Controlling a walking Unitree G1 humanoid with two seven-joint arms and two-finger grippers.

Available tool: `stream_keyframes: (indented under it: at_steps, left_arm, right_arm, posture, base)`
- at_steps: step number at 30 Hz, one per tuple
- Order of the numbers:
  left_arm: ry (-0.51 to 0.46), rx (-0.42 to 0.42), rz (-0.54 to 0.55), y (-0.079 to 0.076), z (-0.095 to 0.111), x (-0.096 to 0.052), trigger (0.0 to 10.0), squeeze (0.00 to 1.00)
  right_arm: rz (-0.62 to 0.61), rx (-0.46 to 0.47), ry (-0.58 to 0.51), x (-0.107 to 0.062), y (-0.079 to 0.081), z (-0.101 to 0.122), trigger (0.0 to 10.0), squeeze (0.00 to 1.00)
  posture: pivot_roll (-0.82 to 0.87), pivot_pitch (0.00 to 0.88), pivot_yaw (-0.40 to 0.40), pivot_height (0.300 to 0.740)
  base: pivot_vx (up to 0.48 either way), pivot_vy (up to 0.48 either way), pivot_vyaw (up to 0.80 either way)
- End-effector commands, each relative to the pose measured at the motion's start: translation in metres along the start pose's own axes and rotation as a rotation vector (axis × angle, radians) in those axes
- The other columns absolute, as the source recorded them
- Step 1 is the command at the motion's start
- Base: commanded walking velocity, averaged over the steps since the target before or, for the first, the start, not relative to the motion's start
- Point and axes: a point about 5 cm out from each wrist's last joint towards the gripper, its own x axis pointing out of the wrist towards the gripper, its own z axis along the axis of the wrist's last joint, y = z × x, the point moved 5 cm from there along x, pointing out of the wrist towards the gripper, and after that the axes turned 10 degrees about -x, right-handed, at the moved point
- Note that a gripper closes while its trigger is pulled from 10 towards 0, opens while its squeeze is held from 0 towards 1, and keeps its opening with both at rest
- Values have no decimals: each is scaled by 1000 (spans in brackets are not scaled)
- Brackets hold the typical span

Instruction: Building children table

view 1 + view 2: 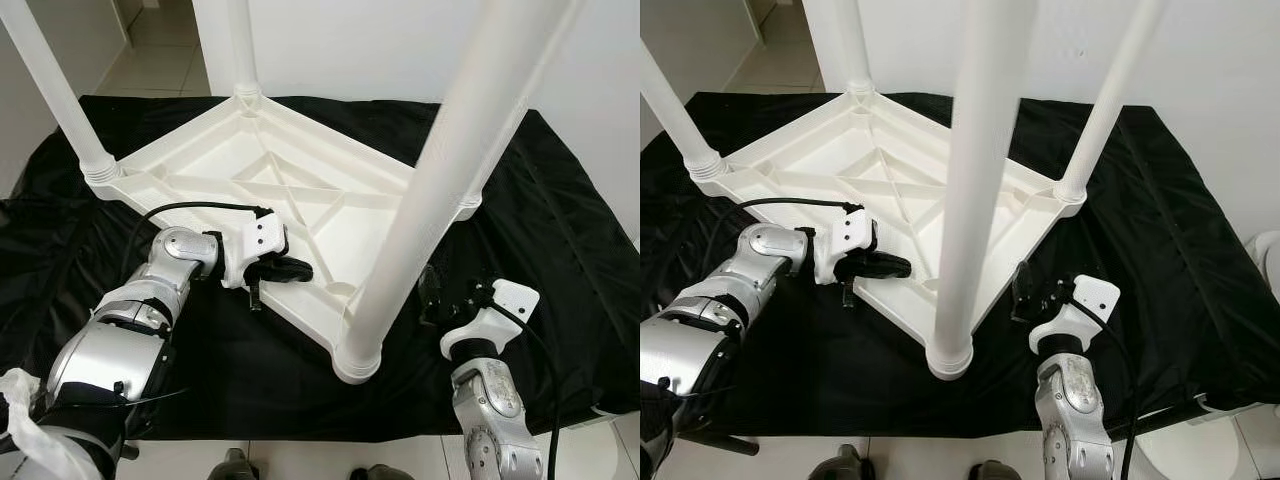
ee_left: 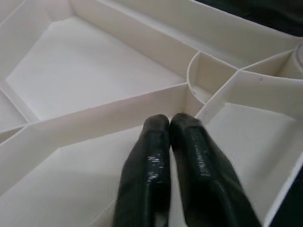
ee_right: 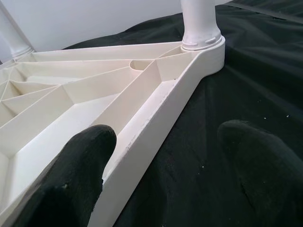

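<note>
Lying upside down on a black cloth (image 1: pixel 560 250), a white plastic table (image 1: pixel 250 165) is seen with its four round legs pointing up. The cloth is spread over a raised top by a white wall (image 1: pixel 360 40). The ribbed underside of the table is turned up, so its walls and pockets are shown.

The left gripper (image 1: pixel 290 268) is reached over the near edge of the table, and its black tips are laid inside the ribbed underside. In the left wrist view the two fingers (image 2: pixel 151 156) are seen pressed together side by side, with nothing between them, close to a thin rib.

The right gripper (image 1: pixel 1032 290) is held low over the cloth, just beside the table's right edge, near the closest leg (image 1: pixel 965 200). In the head views its jaws are too small and dark to read. In the right wrist view they are seen spread wide: one finger (image 3: pixel 78 161) is over the table's rim, the other is over the cloth, and the far corner leg (image 3: pixel 201 21) is seen standing in its socket.
</note>
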Motion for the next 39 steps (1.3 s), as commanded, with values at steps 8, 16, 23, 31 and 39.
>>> stream_keyframes:
  at_steps: [8,16,23,31,39]
  left_arm:
    - [-12,-1,-82,5,21,-17,10000,1000]
    - [98,63,-103,3,10,-18,10000,0]
    - [239,83,-72,3,-11,-14,10000,0]
    - [295,69,40,15,-13,-4,10000,0]
    - [334,79,151,27,-9,7,10000,0]
  right_arm:
    - [41,2,-34,-5,6,2,10000,0]
    - [68,-17,-18,-11,6,-3,10000,0]
    - [77,-18,-26,-12,7,-2,10000,0]
    - [63,-16,-36,-10,6,-1,10000,0]
    - [54,-12,-38,-8,6,1,10000,0]
  posture:
    - [1,37,10,740]
    - [1,29,14,740]
    - [-7,24,19,740]
    - [-9,24,24,740]
    - [-15,29,30,740]
  base:
    - [0,0,0]
    - [0,0,0]
    - [0,0,0]
    - [0,0,0]
    - [0,0,0]
